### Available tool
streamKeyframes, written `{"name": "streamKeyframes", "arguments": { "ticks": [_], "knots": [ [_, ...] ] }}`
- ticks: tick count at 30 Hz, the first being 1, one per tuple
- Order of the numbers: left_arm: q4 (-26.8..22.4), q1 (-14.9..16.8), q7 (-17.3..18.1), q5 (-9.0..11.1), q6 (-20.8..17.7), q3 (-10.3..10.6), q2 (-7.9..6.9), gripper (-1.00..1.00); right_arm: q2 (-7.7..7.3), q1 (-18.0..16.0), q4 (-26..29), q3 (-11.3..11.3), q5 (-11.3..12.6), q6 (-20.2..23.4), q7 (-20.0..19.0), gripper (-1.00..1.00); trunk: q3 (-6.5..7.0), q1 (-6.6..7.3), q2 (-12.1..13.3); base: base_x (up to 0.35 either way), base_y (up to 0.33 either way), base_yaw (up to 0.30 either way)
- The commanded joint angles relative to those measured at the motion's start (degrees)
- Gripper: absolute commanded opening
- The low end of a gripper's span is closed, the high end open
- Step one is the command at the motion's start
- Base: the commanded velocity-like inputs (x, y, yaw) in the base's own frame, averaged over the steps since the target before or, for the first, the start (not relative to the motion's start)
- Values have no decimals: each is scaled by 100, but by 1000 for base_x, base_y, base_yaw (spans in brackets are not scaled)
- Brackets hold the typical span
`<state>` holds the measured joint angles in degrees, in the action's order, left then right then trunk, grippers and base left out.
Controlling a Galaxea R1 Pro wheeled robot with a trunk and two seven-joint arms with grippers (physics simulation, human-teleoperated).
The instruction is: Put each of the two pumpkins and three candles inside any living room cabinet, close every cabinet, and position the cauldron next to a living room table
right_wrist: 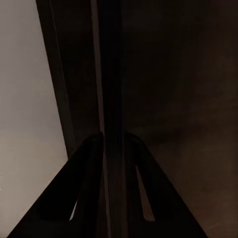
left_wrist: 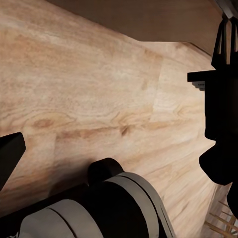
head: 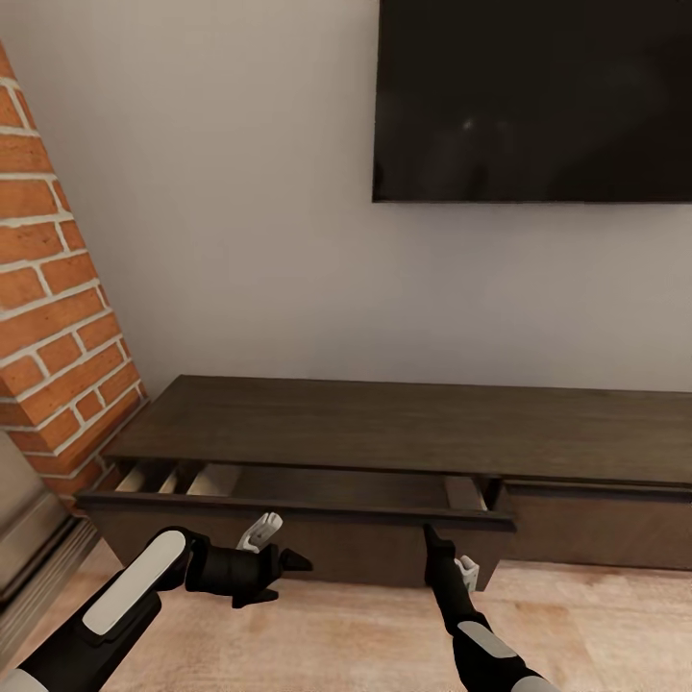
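While my right gripper [head: 430, 531] sits with its black fingers clamped over the top edge of the drawer front [head: 317, 553], as the right wrist view shows with one finger on each side of the thin board, I judge it is holding that edge to move the drawer. That drawer stands partly pulled out of the long low dark-brown wooden cabinet [head: 413, 428], its pale inside showing under the top. My left gripper [head: 288, 567] hovers open and empty just in front, above the light wood-plank floor [left_wrist: 89, 89], ready to help.
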<state>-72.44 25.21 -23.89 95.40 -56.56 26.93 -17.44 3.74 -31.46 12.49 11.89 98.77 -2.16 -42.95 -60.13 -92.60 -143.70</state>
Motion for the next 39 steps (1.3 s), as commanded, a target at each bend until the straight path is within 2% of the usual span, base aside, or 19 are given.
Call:
{"name": "streamKeyframes", "arguments": {
  "ticks": [1,21,39],
  "knots": [
    [-7,5,-56,59,4,7,-5,100,-5,0,-19,-37,108,-4,-21,-100,-7,1,-2,-12,0,0],
    [-7,5,-48,67,13,7,-1,100,-5,0,-11,-37,108,-4,-21,-100,-7,1,-2,-148,0,0],
    [-7,5,-46,78,13,7,3,100,-5,0,-8,-37,108,-4,-21,-100,-7,1,-2,-70,0,0]
  ]
}}
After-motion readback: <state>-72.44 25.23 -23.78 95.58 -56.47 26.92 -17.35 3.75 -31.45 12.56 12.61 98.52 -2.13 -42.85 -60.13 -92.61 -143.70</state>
